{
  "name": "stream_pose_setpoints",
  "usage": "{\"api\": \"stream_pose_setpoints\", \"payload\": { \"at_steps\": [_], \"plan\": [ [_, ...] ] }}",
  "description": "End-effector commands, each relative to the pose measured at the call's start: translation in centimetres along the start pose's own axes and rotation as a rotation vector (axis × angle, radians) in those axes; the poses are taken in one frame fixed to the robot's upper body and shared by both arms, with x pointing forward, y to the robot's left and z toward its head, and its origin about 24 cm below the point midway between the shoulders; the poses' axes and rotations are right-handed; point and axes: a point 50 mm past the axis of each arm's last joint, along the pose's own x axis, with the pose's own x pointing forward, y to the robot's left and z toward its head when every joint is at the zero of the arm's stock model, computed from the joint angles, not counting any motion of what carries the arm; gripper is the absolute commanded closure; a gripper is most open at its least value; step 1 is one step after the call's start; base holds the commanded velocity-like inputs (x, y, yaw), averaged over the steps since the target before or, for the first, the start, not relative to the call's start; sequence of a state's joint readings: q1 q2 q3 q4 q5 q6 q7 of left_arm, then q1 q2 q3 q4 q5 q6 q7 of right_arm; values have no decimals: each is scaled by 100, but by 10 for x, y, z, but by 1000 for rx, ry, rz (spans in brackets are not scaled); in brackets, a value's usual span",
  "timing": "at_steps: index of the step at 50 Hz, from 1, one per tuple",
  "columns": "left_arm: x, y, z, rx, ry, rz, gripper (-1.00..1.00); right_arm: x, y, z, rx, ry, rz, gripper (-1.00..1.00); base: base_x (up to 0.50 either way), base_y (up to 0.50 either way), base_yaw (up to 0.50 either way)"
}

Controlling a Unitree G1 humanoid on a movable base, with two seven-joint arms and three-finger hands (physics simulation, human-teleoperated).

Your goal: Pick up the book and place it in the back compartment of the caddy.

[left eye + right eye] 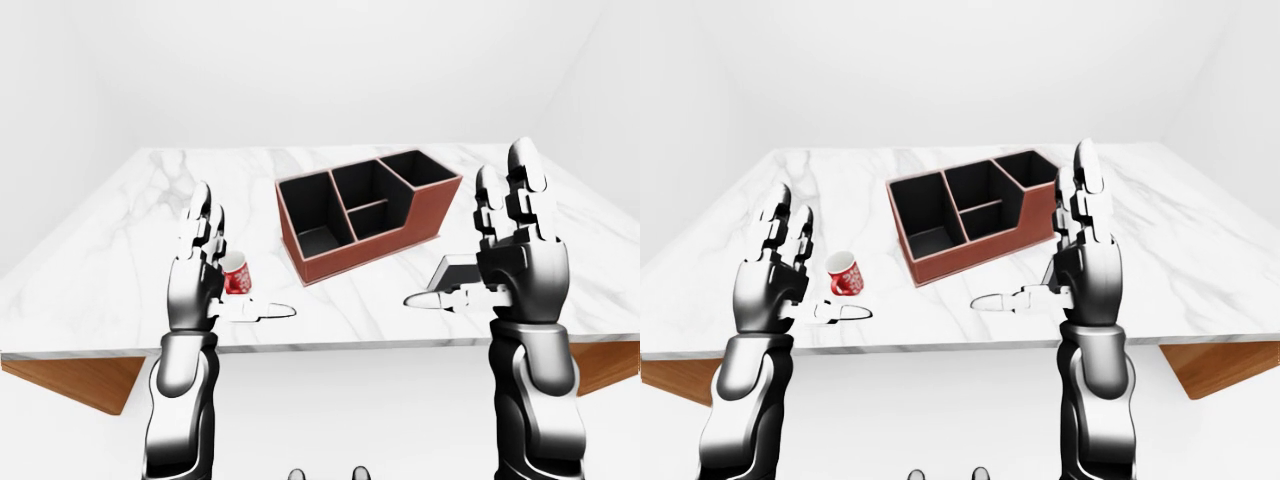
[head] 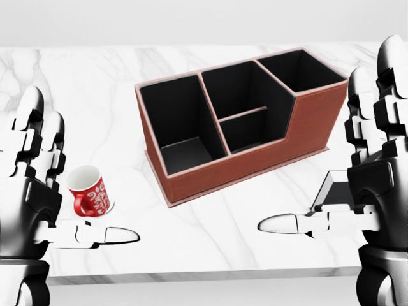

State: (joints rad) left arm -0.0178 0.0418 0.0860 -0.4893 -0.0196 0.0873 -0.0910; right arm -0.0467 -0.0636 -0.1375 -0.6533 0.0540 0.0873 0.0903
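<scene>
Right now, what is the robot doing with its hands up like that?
It has not grabbed anything yet. Both hands are open above the marble table. The right hand is raised right by the dark book, which stands upright beside the brown caddy. The left hand is near a red mug. The caddy's compartments look empty.

Setting: bare simulated room resembling an office or study corner. Evidence: plain white walls; white marble worktop (image 1: 120, 260) with wooden underside; brown leather compartmented desk caddy (image 2: 236, 124); red patterned ceramic mug (image 2: 89, 191); dark hardcover book (image 1: 455, 272).
</scene>
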Motion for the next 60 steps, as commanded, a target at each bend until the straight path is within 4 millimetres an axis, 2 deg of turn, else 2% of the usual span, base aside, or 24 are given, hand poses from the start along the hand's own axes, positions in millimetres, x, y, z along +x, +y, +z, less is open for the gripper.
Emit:
{"api": "stream_pose_setpoints", "payload": {
  "at_steps": [1,18,37,46,51,56,60],
  "plan": [
    [0,-1,-2,0,8,-3,-100,-1,1,-5,-9,26,9,-100,50,0,0],
    [-1,-1,-4,-2,17,-2,-100,0,0,-6,10,25,-4,-100,50,0,0],
    [-1,-1,-6,2,28,-4,-100,1,0,-10,0,38,-8,-100,0,0,0],
    [-1,-2,-7,2,30,-6,-100,-2,2,-2,20,11,24,-100,21,0,0],
    [-1,-1,-7,2,29,-4,-100,2,0,-14,4,53,-13,-100,34,0,0],
    [-1,-2,-8,2,38,-5,-100,3,-2,-5,4,12,-17,-100,0,0,0],
    [-1,-1,-5,2,24,-5,-100,5,-5,-7,-4,18,-27,-100,0,0,0]
  ]
}}
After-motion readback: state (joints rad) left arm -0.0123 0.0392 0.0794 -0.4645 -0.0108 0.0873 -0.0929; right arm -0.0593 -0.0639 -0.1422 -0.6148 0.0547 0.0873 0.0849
